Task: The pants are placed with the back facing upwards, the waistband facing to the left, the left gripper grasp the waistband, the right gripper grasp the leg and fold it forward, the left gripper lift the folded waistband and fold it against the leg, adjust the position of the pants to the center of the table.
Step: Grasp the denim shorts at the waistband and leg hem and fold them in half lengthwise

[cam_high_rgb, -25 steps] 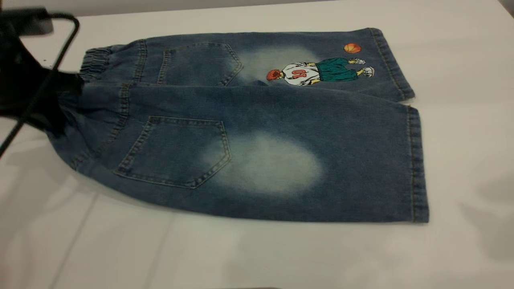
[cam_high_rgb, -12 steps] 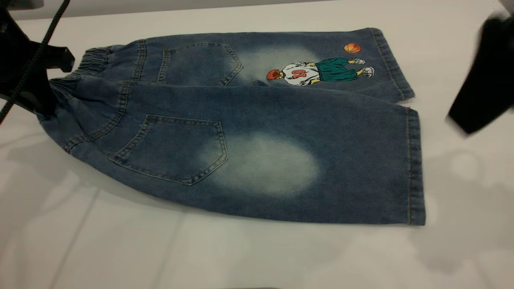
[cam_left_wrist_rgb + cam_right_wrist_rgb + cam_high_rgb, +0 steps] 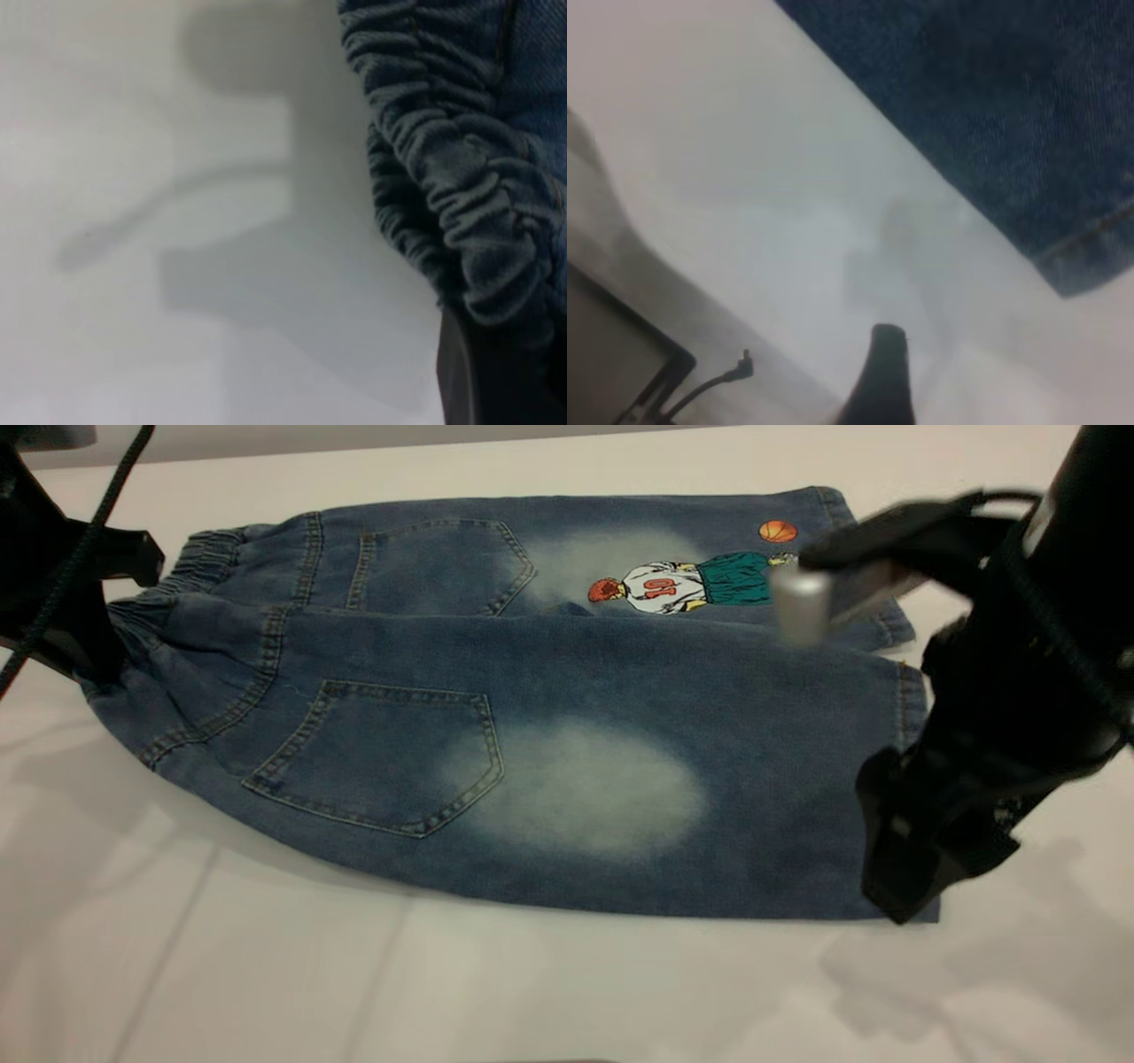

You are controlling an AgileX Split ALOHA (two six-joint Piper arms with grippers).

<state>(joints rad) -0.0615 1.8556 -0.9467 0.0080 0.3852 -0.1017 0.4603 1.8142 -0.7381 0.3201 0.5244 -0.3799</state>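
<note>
Pants [image 3: 567, 717]: soft, limp denim; your left end effector [image 3: 84, 646] pinches the waistband [image 3: 461, 204]; right end effector [image 3: 904, 868], grip unreadable, take the leg [image 3: 620, 779] hem.

The pants [image 3: 532, 700], faded blue denim shorts, lie back-up on the table [image 3: 266, 974]. The gathered waistband [image 3: 151, 615] points left, raised slightly. The plain leg [image 3: 673, 779] lies nearest, flat.

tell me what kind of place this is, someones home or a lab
Most likely a robot lab bench rather than a home: a bare white table holds only one pair of denim pants, with the left gripper at the waistband and the right gripper at the hem.
</note>
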